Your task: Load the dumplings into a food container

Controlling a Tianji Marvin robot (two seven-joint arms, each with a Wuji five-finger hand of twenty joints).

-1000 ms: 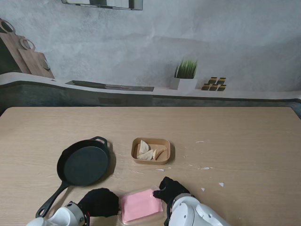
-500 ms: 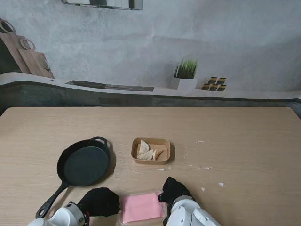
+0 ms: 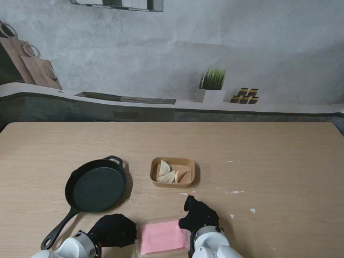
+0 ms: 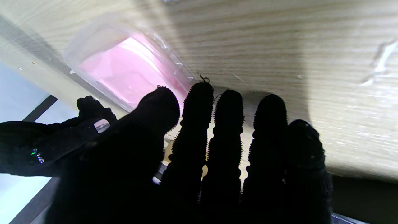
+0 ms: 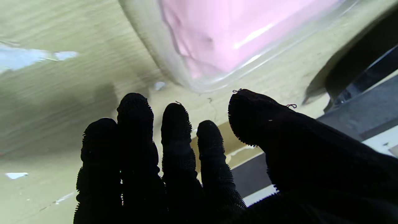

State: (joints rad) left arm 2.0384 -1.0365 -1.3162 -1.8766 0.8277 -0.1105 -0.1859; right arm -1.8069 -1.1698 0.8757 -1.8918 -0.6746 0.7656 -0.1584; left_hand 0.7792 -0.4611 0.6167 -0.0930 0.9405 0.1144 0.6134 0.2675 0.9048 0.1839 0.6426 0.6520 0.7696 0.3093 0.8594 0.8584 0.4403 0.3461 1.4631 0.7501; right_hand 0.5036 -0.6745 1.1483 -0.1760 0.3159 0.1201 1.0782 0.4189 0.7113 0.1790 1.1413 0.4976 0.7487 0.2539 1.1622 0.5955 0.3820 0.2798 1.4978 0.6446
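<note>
A tan food container [image 3: 172,172] sits mid-table with pale dumplings [image 3: 171,174] inside. Nearer to me lies a flat pink item in clear plastic [image 3: 162,237], also seen as pink plastic [image 4: 130,71] in the left wrist view and as a pink slab [image 5: 233,31] in the right wrist view. My left hand [image 3: 113,230] rests just left of it, fingers [image 4: 227,124] stretched out and holding nothing. My right hand [image 3: 199,215] is at its far right corner, fingers [image 5: 174,137] spread, gripping nothing.
A black cast-iron pan [image 3: 95,188] stands to the left of the container, its handle pointing toward my left arm. White crumbs [image 3: 234,192] dot the table on the right. A plant pot [image 3: 210,94] and boards stand on the ledge behind the table.
The pink item turned from a tilt to lie square and slid slightly nearer to me. My right hand barely moved and is still at its corner.
</note>
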